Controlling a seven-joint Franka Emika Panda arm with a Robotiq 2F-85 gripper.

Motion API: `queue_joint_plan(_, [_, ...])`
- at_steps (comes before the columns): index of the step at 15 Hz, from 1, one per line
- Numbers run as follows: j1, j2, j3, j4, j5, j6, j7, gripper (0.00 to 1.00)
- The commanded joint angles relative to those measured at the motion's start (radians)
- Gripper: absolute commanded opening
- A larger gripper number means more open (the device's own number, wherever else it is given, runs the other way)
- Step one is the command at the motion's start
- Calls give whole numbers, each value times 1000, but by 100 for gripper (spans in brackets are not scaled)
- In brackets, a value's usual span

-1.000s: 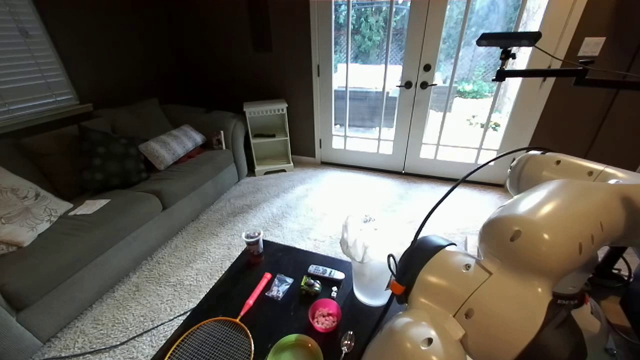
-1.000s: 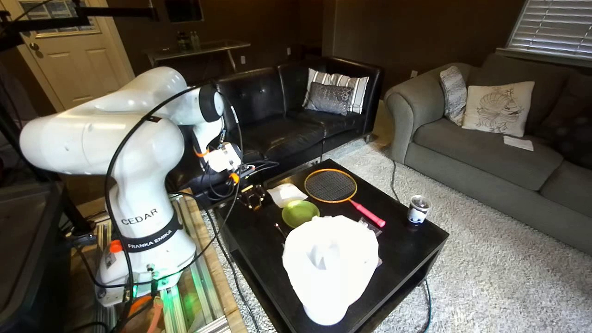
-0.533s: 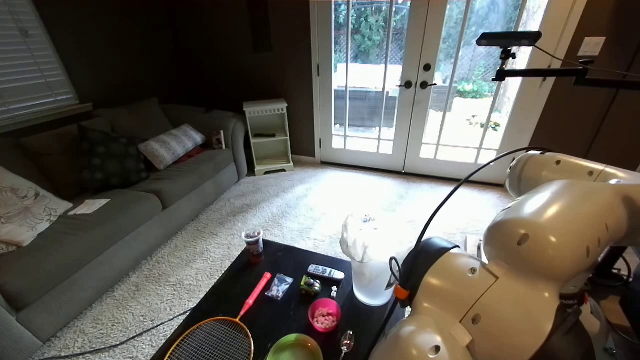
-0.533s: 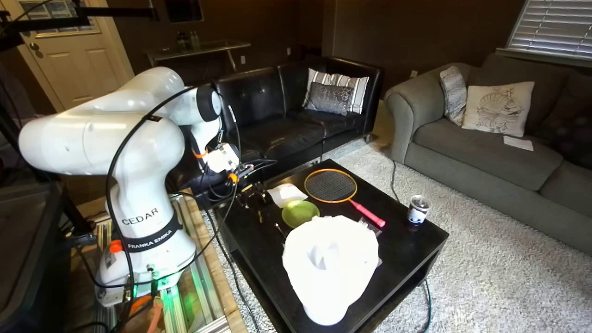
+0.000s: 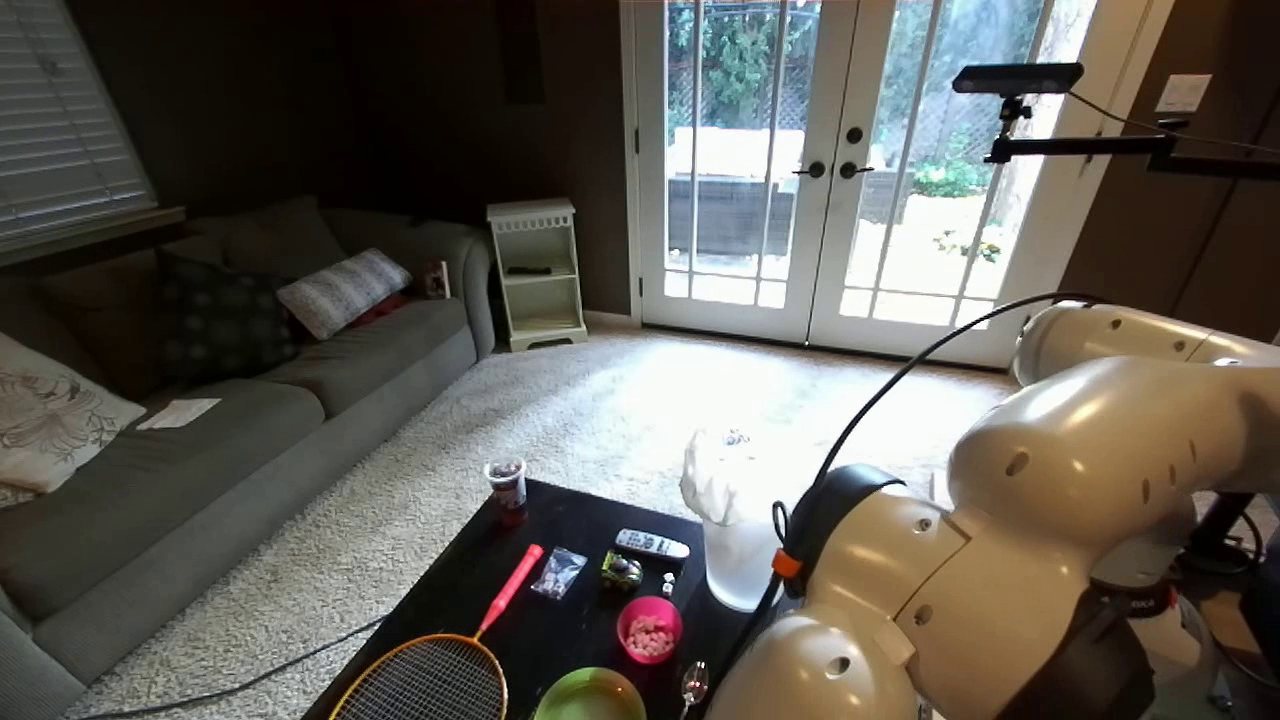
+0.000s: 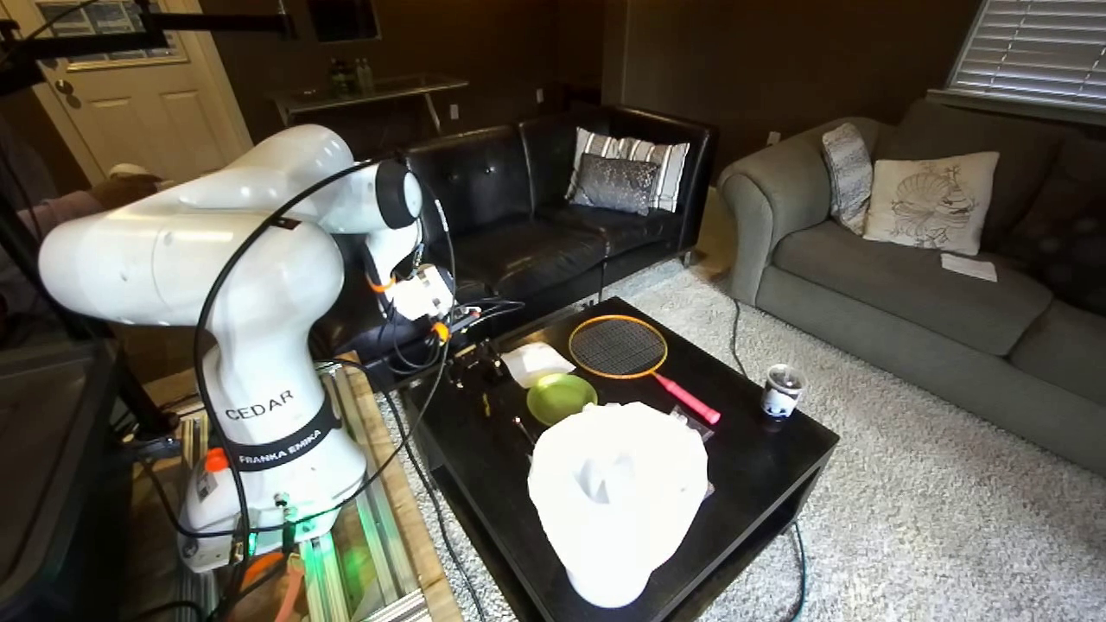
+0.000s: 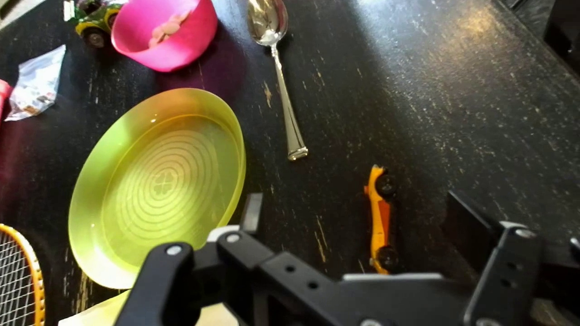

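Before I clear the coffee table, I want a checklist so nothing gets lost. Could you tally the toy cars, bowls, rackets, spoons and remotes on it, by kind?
Toy cars: 2, a green car and an orange car
Bowls: 2, a pink bowl and a green bowl
Racket: 1
Spoon: 1
Remote: 1
Total: 7

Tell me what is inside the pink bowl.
In an exterior view, the pink bowl holds a pile of small pale pink pieces. Anything beneath the top layer is covered and can't be seen. In the wrist view, the bowl's near side hides some pieces.
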State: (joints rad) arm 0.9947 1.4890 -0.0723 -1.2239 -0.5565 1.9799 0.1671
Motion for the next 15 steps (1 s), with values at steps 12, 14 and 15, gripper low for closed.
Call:
queue_joint_plan(12, [-356,6,167,98,375,12,13,100])
queue_joint_plan(14, [-394,-5,182,67,421,52,31,95])
queue_joint_plan(15, [-416,-4,188,59,443,77,33,82])
